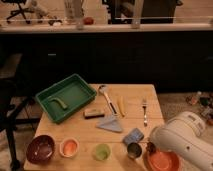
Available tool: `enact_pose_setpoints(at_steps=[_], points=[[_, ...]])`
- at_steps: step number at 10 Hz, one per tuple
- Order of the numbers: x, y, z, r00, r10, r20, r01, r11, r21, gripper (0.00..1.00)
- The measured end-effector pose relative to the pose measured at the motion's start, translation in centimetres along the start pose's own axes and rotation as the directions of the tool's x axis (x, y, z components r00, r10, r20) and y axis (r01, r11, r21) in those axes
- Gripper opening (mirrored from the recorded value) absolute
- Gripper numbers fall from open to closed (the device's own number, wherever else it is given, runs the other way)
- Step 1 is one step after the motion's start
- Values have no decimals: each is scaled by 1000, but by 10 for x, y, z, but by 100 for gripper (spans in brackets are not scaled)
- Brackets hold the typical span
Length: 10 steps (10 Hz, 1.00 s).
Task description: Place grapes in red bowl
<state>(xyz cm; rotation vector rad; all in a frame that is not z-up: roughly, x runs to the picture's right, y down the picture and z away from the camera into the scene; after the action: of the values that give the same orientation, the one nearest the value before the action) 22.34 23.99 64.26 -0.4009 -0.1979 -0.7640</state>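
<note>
Barely seen, claw (150,148) w/ grapes (150,146) at red bowl (163,161) rim.
</note>
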Motion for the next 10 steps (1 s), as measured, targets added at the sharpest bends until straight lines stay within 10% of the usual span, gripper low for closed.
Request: enact_pose_setpoints(at_steps=[10], points=[[17,32,-12,997,67,-24,-68,997,-31,0]])
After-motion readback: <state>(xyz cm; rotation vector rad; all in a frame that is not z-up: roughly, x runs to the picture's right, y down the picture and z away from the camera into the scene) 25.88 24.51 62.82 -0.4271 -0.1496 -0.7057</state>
